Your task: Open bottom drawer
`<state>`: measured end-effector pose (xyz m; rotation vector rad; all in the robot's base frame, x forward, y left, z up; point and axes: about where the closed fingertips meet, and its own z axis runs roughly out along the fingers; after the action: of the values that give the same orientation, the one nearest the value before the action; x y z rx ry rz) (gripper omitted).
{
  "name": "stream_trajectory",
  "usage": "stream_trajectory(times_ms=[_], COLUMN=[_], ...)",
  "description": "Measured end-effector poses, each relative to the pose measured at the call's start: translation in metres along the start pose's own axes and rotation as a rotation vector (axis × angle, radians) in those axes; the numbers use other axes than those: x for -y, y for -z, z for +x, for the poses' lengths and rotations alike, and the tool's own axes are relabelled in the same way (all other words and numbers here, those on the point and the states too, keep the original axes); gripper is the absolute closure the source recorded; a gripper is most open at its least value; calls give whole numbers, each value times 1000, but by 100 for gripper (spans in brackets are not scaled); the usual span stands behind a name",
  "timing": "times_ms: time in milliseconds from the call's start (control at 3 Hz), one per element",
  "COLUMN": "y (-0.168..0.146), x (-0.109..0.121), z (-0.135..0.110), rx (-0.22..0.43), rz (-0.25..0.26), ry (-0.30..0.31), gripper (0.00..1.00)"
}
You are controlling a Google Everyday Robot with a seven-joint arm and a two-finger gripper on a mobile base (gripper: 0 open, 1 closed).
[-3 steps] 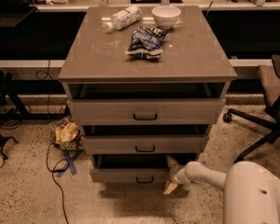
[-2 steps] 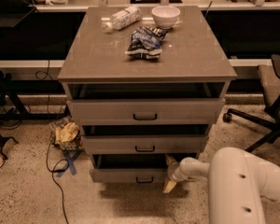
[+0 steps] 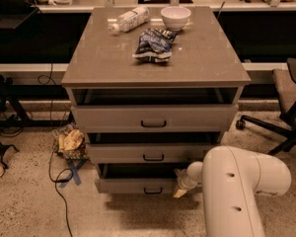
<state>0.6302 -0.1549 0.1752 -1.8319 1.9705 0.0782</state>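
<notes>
The bottom drawer (image 3: 133, 185) is the lowest and narrowest of three grey-beige drawers and carries a small black bar handle (image 3: 153, 190). It stands pulled out a little, with a dark gap above its front panel. The middle drawer (image 3: 148, 153) and top drawer (image 3: 153, 117) also stand slightly out. My gripper (image 3: 180, 185) is low at the right end of the bottom drawer's front, right of the handle, touching or very near the panel. The white arm (image 3: 237, 191) fills the lower right and hides the cabinet's bottom right corner.
On the cabinet top (image 3: 103, 58) lie a plastic bottle (image 3: 130, 19), a white bowl (image 3: 175, 17) and a dark snack bag (image 3: 152, 43). An office chair (image 3: 286, 107) stands at the right. A crumpled bag (image 3: 71, 143) and a cable (image 3: 59, 186) lie on the floor at the left.
The thick white arm link has swung further into view at the lower right. The gripper stays by the bottom drawer's right end, and the drawer has not visibly moved.
</notes>
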Motion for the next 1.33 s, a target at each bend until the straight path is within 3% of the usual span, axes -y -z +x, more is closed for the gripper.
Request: stream_trajectory(times_ms=[667, 1000, 1333], y=[5, 19, 19], x=[-13, -23, -23], z=[23, 37, 36], rx=[0, 3, 3], rz=[-37, -19, -19], ry=[-77, -128, -128], gripper=[73, 96, 100])
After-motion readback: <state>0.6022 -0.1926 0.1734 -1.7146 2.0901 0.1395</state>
